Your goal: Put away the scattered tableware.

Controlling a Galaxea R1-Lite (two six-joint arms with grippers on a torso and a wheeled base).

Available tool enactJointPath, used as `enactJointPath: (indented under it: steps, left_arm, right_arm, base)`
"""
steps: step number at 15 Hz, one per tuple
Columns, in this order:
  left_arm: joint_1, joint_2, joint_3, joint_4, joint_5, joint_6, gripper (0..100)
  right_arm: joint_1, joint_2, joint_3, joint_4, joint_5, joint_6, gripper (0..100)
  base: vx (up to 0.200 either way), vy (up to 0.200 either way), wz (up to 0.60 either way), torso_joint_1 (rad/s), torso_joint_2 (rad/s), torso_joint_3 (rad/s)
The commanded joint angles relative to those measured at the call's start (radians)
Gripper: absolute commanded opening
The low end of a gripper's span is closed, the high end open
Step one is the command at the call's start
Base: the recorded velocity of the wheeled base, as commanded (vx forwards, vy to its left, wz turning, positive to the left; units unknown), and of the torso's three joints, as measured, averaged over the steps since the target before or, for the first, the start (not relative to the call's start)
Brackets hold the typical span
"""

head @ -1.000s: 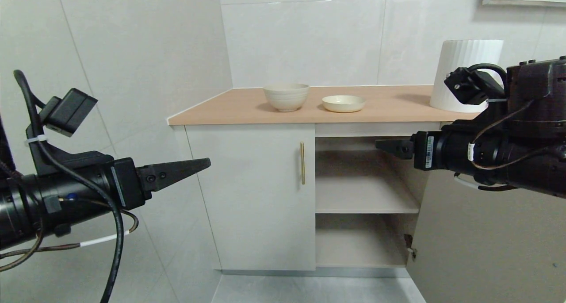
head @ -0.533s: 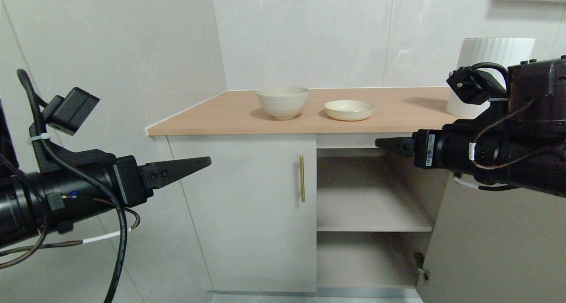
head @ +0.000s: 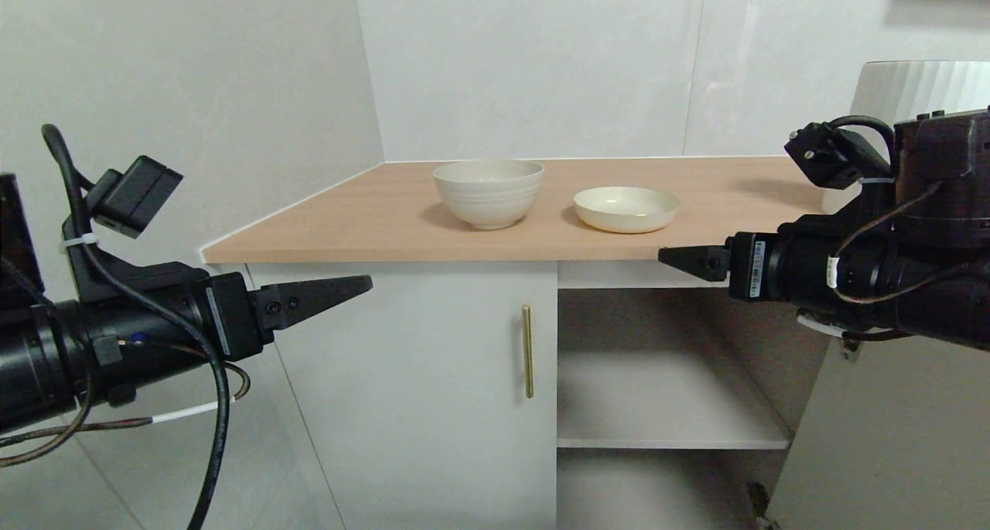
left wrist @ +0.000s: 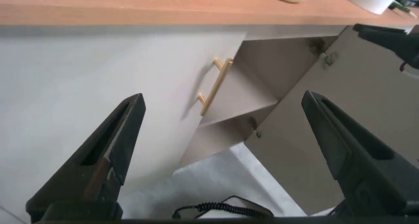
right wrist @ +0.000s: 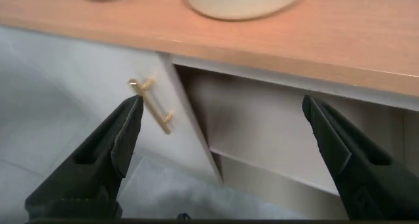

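A cream ribbed bowl (head: 488, 192) and a shallow cream dish (head: 626, 208) stand side by side on the wooden counter (head: 348, 228). My left gripper (head: 363, 285) hangs in front of the cabinet, below counter height and left of the bowl. Its wrist view shows it open (left wrist: 222, 99) and empty. My right gripper (head: 665, 256) is just under the counter's front edge, below the dish. It is open (right wrist: 222, 101) with nothing between its fingers, and the dish (right wrist: 242, 0) lies beyond it.
The cabinet's left door is shut, with a brass handle (head: 527, 350). The right compartment stands open with a bare shelf (head: 665, 406), its door (head: 889, 437) swung out at the right. A white ribbed container (head: 913, 89) stands at the counter's right end.
The whole head picture has shifted: counter and cabinet appear larger and lower, so the camera has come closer. Both grippers keep the same place in the picture.
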Motion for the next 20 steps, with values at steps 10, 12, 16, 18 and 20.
enactJointPath:
  steps: [10, 12, 16, 18, 20]
  left_arm:
    - [-0.002, 0.018, 0.003, -0.003, -0.001, -0.001, 100]
    - [-0.002, 0.020, 0.003, -0.003, -0.001, -0.001, 100]
    - [-0.002, 0.033, 0.003, -0.004, 0.001, -0.001, 100]
    - [-0.002, 0.038, 0.000, -0.004, 0.001, -0.001, 100]
    - [-0.002, 0.050, 0.000, -0.004, 0.003, -0.002, 100]
  right_arm:
    - [-0.005, 0.000, 0.018, -0.038, 0.001, -0.008, 100]
    - [-0.005, 0.005, 0.018, -0.038, 0.001, -0.008, 100]
    - [-0.010, 0.017, 0.018, -0.038, 0.001, -0.010, 100]
    - [-0.021, 0.028, 0.016, -0.038, 0.001, -0.010, 100]
    - [-0.030, 0.042, 0.015, -0.047, 0.001, -0.010, 100]
  base:
    - [0.000, 0.000, 0.00, 0.018, -0.08, -0.087]
    - [0.000, 0.000, 0.00, 0.183, -0.50, -0.300]
    - [0.000, 0.000, 0.00, 0.173, -0.48, -0.293]
    - [0.000, 0.000, 0.00, 0.183, -0.46, -0.286]
    - [0.000, 0.000, 0.00, 0.198, -0.47, -0.288]
